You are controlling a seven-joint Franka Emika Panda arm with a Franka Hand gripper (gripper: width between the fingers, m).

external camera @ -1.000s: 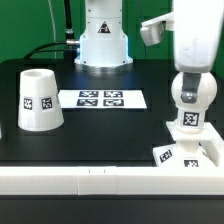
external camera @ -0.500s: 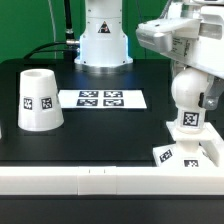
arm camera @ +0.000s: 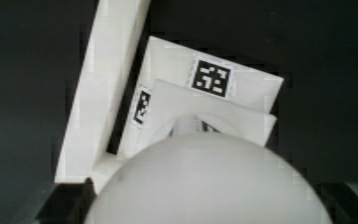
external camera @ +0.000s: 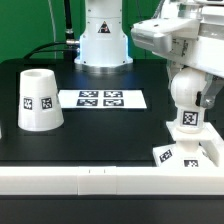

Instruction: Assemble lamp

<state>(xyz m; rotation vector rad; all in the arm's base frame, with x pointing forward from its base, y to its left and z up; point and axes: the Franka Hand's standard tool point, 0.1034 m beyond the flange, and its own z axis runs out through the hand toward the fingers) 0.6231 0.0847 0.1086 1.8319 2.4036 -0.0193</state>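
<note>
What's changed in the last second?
The arm's white wrist section above the gripper has swung toward the exterior view's left, as if turning. The gripper stays at the round white plastic bulb; whether it grips is unclear. The bulb, the flat square white base, the tapered white shade and the marker board have not moved.

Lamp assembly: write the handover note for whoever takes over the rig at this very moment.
Gripper: down over the top of the bulb; whether it is clamped cannot be told.
Bulb: upright, neck down on the base, at the exterior view's right near the table's front edge.
Shade: stands alone at the exterior view's left, beside the marker board.
Done: bulb set on base.
Left: probably confirm the bulb's seating, then fit the shade over it.
</note>
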